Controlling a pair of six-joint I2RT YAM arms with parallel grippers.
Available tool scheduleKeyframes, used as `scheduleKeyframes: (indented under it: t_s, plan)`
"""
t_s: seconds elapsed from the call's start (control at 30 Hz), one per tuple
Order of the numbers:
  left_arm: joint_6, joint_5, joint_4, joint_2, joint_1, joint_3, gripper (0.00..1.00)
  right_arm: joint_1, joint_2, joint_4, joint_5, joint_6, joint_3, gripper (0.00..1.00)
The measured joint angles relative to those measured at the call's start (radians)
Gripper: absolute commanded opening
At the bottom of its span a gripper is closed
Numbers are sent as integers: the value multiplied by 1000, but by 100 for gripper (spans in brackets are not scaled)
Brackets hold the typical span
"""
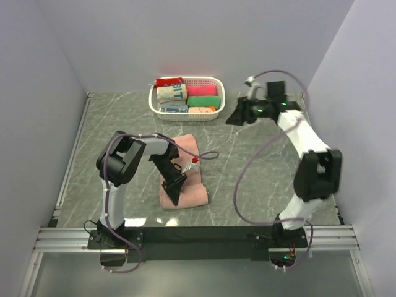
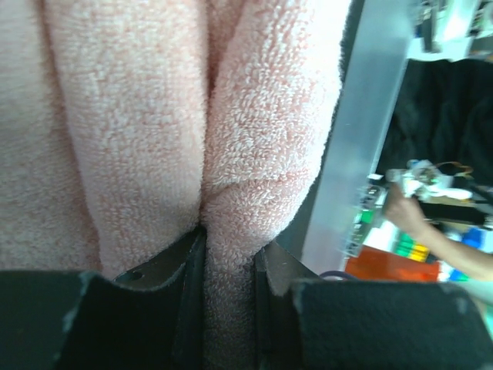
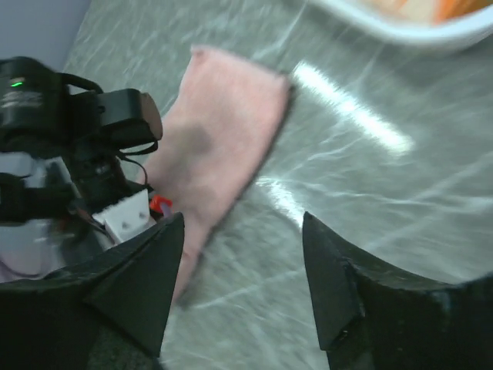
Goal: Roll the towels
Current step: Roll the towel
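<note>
The left gripper [image 2: 229,266] is pinching a raised fold of the pink towel [image 1: 187,147]. Its two dark fingers [image 2: 183,270] press into the terry cloth from either side, with only the thickness of the cloth between them. The towel lies flat on the grey marbled table [image 1: 266,179], on the near side of the basket [image 1: 192,116] and well apart from it. Its long side runs away from the basket, and the pinched fold is at the end farthest from the basket. That end looks bunched and thicker than the flat end nearer the basket.

The right gripper [image 3: 243,220] is spread wide and holds nothing; bare table and part of the pink towel show between its fingers. In the top view it hangs just beside the basket's right end, not touching it.

The basket is white slotted plastic and is packed with rolled cloths. Among them are a red one [image 1: 168,81], a cream one [image 1: 172,93], a magenta one [image 1: 203,90] and a green one [image 1: 204,101]. The cream cloth carries blue letters.
</note>
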Motion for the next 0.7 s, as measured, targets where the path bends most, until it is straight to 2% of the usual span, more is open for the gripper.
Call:
scheduleKeyframes:
  t_s: [0.07,0.1,0.13,0.23,0.33,0.37,0.4,0.5,0.6,0.7]
  plan:
    - [2,13,-24,26,10,16,21,-65,-126,1,0,-79,-37,62]
    - [2,19,-37,39,15,25,21,-89,-188,-7,0,-131,-63,53]
    - [2,23,-47,50,19,32,22,-98,-239,-21,0,-179,-85,49]
    - [3,26,-73,73,24,51,23,-65,-397,-129,-2,-362,-163,44]
    - [3,26,-92,91,25,67,23,42,-515,-209,6,-502,-268,50]
    - [3,27,-96,96,26,70,23,88,-559,-226,25,-536,-319,56]
    - [2,27,-98,98,26,72,23,148,-601,-226,53,-558,-365,68]
    - [3,28,-106,105,27,78,24,359,-715,-193,146,-610,-492,78]
    - [3,28,-113,111,27,83,26,581,-747,-125,266,-646,-562,78]
    - [3,29,-119,116,28,87,27,710,-673,-13,365,-681,-599,78]
